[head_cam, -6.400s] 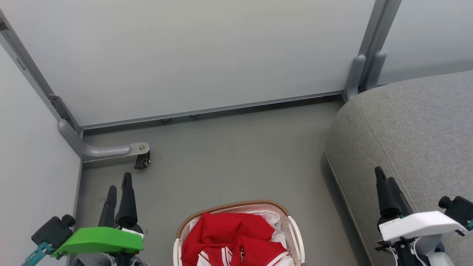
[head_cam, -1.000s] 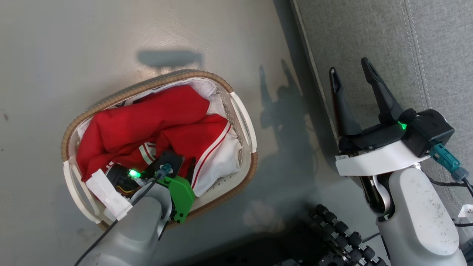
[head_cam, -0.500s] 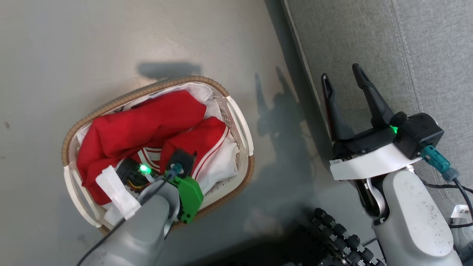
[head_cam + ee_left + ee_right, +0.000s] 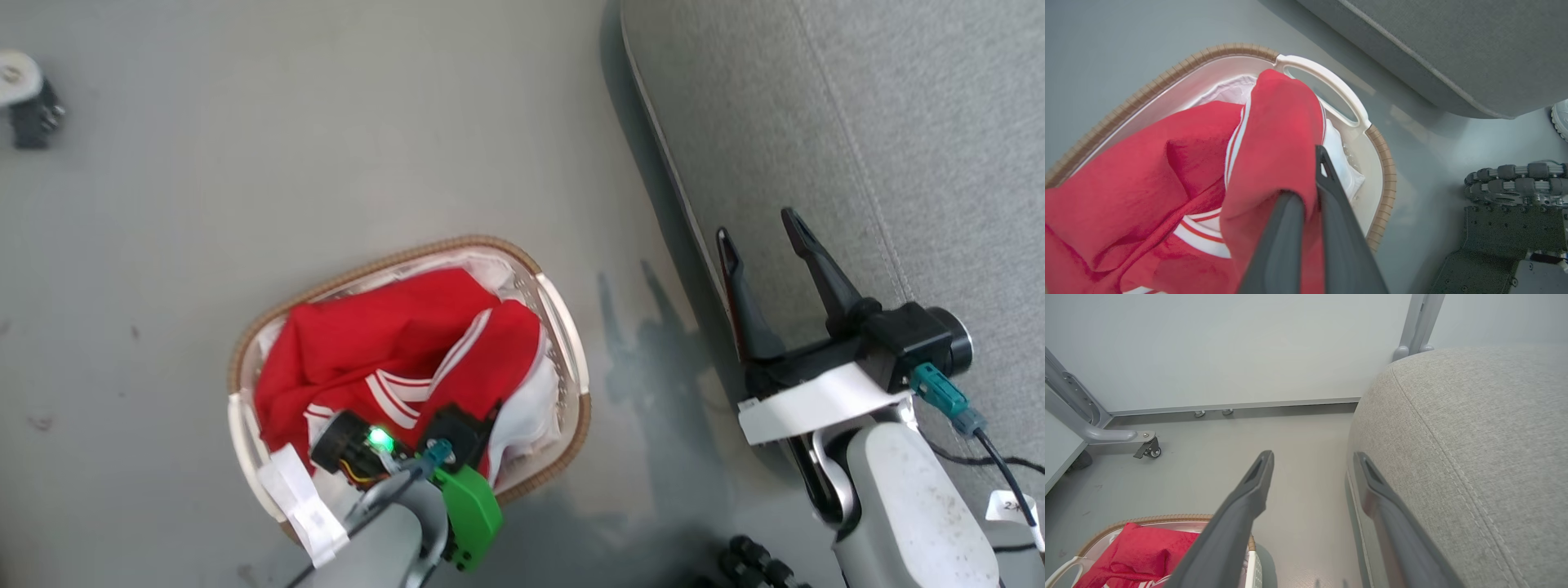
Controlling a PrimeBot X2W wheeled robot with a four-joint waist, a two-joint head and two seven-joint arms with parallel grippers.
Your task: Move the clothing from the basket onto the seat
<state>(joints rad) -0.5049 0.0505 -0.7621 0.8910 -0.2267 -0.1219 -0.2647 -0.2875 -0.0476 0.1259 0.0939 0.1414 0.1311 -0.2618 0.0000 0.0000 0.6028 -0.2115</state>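
Clothing (image 4: 1274, 122) now pinched by left tool (image 4: 1308, 179), open before.

Ahead of the jaws of the right gripper (image 4: 1313, 455), grey floor (image 4: 1188, 457) meets a pale wall (image 4: 1229, 347); left of them, a castor (image 4: 1152, 451).

Smooth grey floor (image 4: 326, 122), a few dark specks on it. Over by the left corner, a caster (image 4: 1152, 451) sits at the end of a curved grey leg (image 4: 1106, 435). White wall panel (image 4: 1229, 347) behind, metal rail (image 4: 1233, 406) along its foot, grey post (image 4: 1419, 322) rising at the right.
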